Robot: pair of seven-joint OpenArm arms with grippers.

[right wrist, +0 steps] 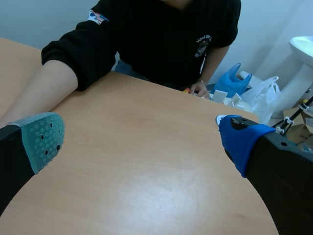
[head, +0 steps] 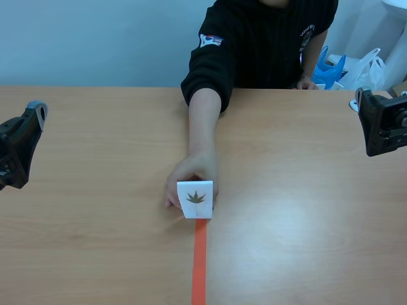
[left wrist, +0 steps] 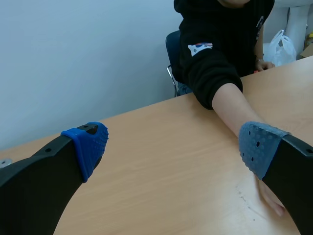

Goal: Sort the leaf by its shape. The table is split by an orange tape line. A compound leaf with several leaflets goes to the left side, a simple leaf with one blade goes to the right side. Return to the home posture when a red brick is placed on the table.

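Counted on the bench (head: 95, 222): one white card (head: 195, 210), one leaf (head: 196, 197), one hand (head: 191, 173), one tape line (head: 200, 267). Two pincers: left pincer (left wrist: 171, 147), right pincer (right wrist: 142, 132). Two bags: blue bag (head: 329, 68), white bag (head: 367, 65).

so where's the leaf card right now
In the scene view the card is near the middle of the table, at the far end of the tape line, held by the person's hand.
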